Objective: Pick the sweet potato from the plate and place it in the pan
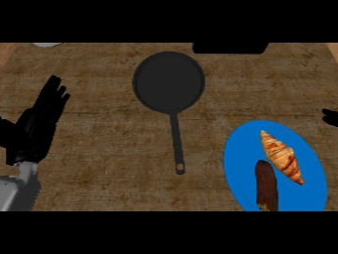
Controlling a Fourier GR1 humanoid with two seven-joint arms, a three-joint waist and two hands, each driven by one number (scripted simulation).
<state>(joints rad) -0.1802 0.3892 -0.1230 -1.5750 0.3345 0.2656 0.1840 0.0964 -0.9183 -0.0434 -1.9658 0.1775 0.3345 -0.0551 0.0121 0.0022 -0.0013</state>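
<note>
brown counter (91, 163) under pan (168, 82), plate (241, 163)

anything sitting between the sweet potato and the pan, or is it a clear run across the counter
Nothing visible blocks it. The sweet potato lies on the blue plate beside a croissant, which sits to its right, off the line to the pan. Only bare counter and the pan's own handle lie between.

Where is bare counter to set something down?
Free: between the left hand and the pan; also between the pan's handle and the blue plate. Crowded: the plate, holding croissant and sweet potato.
</note>
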